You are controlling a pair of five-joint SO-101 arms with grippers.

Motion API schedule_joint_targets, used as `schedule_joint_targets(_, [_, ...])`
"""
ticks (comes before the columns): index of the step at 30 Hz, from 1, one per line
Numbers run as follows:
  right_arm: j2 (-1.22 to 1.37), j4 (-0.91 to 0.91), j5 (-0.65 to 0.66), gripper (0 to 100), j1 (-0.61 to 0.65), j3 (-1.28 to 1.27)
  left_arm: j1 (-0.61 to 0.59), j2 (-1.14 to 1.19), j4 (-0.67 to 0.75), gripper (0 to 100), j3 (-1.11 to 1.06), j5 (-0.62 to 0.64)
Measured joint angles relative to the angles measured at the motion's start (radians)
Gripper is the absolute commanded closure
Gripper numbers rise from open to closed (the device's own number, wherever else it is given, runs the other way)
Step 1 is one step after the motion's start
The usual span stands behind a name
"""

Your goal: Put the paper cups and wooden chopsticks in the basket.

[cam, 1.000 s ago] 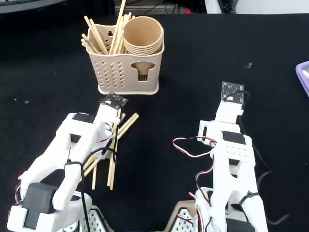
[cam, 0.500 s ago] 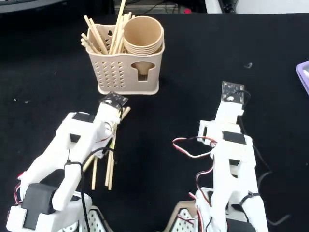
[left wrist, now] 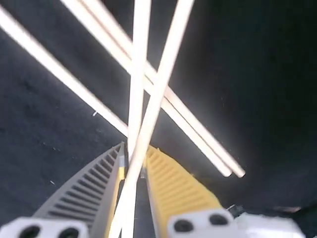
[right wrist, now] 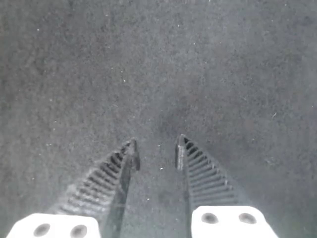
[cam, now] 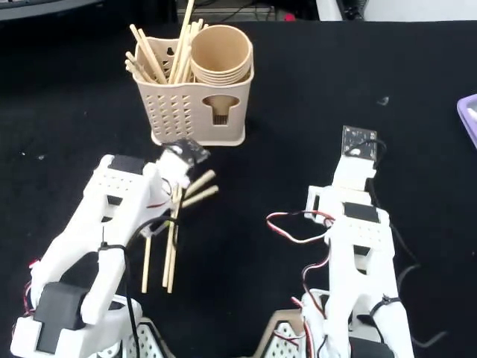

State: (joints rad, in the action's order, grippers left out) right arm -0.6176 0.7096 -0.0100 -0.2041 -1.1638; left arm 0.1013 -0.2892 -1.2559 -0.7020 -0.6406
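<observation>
The left pincer is clenched on two crossed wooden chopsticks just in front of the basket, their tips poking out sideways. Loose chopsticks lie on the black table farther in front of the basket. A stack of paper cups and a chopstick bundle stand inside the basket. The right pincer is released, jaws apart over the table, well apart from the basket

Chopsticks are smooth wood, table matt cloth, basket plastic.
</observation>
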Motion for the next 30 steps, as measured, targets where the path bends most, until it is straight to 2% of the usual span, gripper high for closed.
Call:
schedule_joint_targets(4, [0.000, 0.000, 0.000, 87.1, 0.000, 0.000, 0.009, 0.000, 0.002, 97, 0.000, -0.157])
schedule_joint_targets(7, [0.000, 0.000, 0.000, 87.1, 0.000, 0.000, 0.043, 0.000, 0.020, 97, -0.002, -0.226])
schedule_joint_targets(18, [0.000, 0.000, 0.000, 87.1, 0.000, 0.000, 0.071, 0.002, 0.269, 97, -0.081, -0.247])
schedule_joint_targets(28, [0.000, 0.000, 0.000, 87.1, 0.000, 0.000, 0.072, 0.002, 0.292, 97, -0.133, -0.247])
schedule_joint_targets(30, [0.000, 0.000, 0.000, 87.1, 0.000, 0.000, 0.072, 0.002, 0.292, 93, -0.133, -0.247])
